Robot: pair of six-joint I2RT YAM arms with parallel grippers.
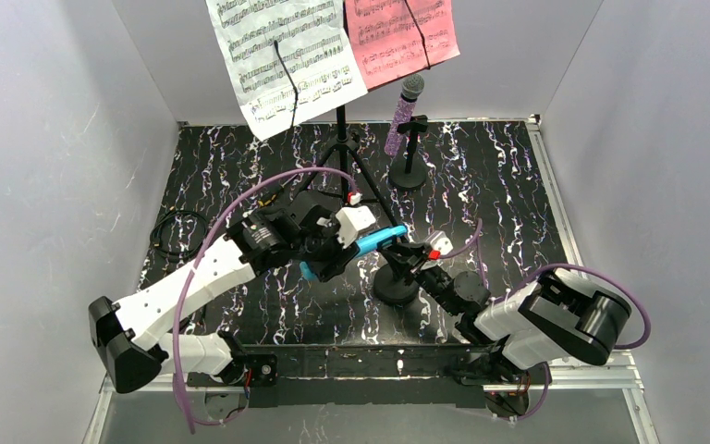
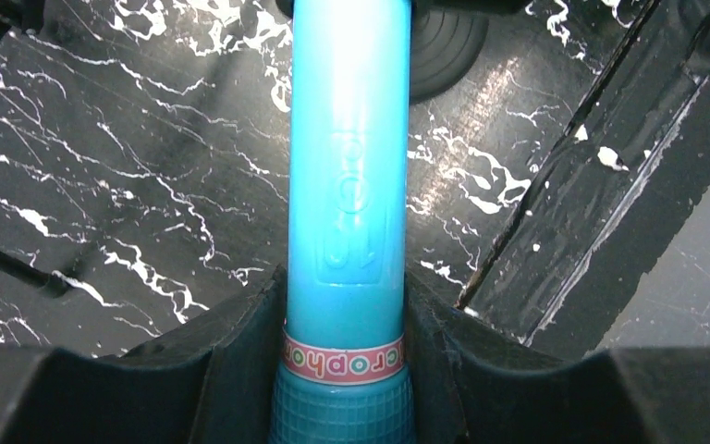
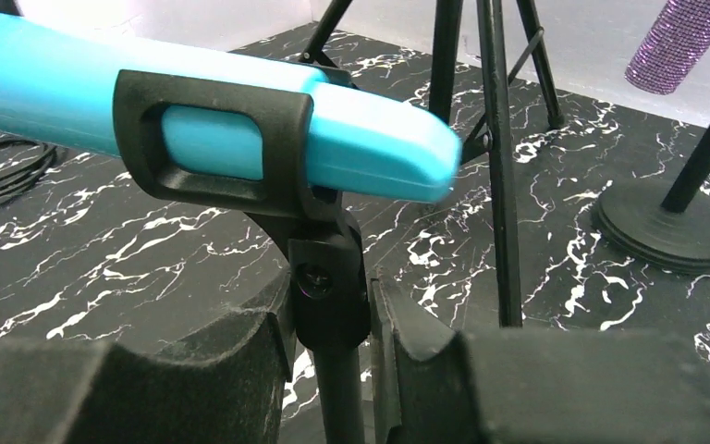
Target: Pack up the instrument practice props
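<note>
Worktop [image 1: 499, 185]: black slab veined in white like marble, glossy enough to catch the light, flecked with white scuffs along its near edge.
Rail [image 1: 592, 375]: bare metal, bordering the worktop at the front and down the right side.
Walls [image 1: 46, 139]: plain pale grey panels closing the left, right and back sides.
Blue microphone [image 1: 377, 239]: lying roughly level above mid-worktop, seated in the black clip of the near mic holder, its tail end poking past the clip.
Left end effector [image 1: 333, 248]: closed on the blue microphone, one finger pressed to each side of the barrel, at a pink lettered band.
Right end effector [image 3: 328, 342]: closed on the near mic holder, pinching its stem just under the clip's pivot.
Near mic holder [image 1: 396, 287]: upright, round base flat on the worktop, front centre.
Far mic holder [image 1: 410, 171]: upright toward the back, just right of the tripod.
Purple glitter microphone [image 1: 401, 118]: resting tilted in the far mic holder, grey head uppermost.
White music sheet [image 1: 282, 55]: propped atop the tripod before the back wall, crossed by a thin black arm.
Pink music sheet [image 1: 399, 37]: beside the white one, to its right, likewise crossed.
Tripod [image 1: 342, 139]: black, legs splayed on the worktop, back centre.
Cable [image 1: 174, 231]: black coil at the left edge of the worktop.
</note>
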